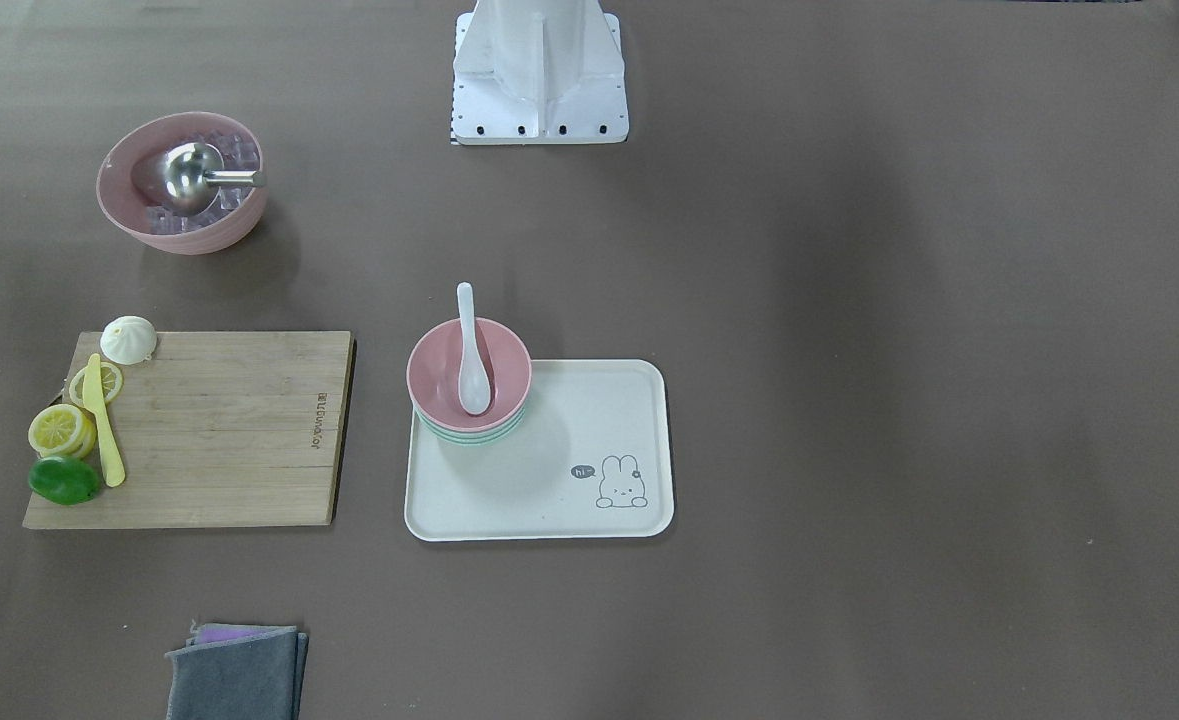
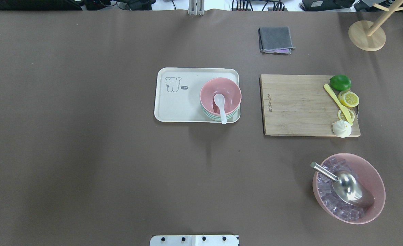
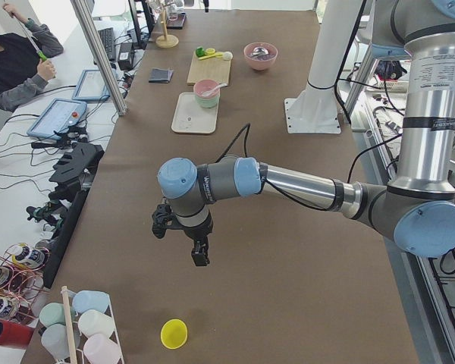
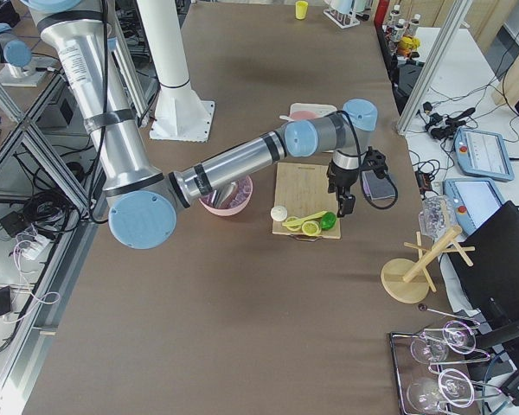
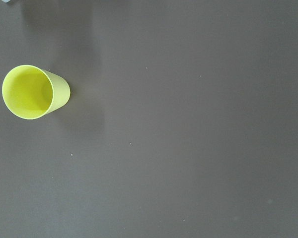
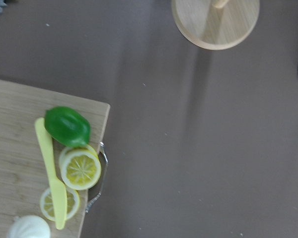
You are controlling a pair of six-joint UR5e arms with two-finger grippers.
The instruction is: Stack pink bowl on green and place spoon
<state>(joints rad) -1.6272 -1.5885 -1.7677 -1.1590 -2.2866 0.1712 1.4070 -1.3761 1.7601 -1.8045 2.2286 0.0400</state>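
Note:
The pink bowl (image 1: 444,375) sits nested on the green bowl (image 1: 469,434), at a corner of the white tray (image 1: 549,480). The white spoon (image 1: 470,350) lies in the pink bowl with its handle over the rim. The overhead view shows the same stack (image 2: 230,94) and spoon (image 2: 220,106). My left gripper (image 3: 199,254) hangs over the table's far left end, well away from the tray. My right gripper (image 4: 346,206) hangs just beyond the outer edge of the cutting board. Both show only in the side views, and they are open.
A wooden cutting board (image 2: 297,106) holds a lime (image 2: 340,82), lemon slices, a yellow knife and a white bun. A large pink bowl (image 2: 372,174) holds ice and a metal scoop. A grey cloth (image 2: 276,39) and a wooden stand (image 2: 366,35) are at the back right. A yellow cup (image 5: 32,91) stands at the left end.

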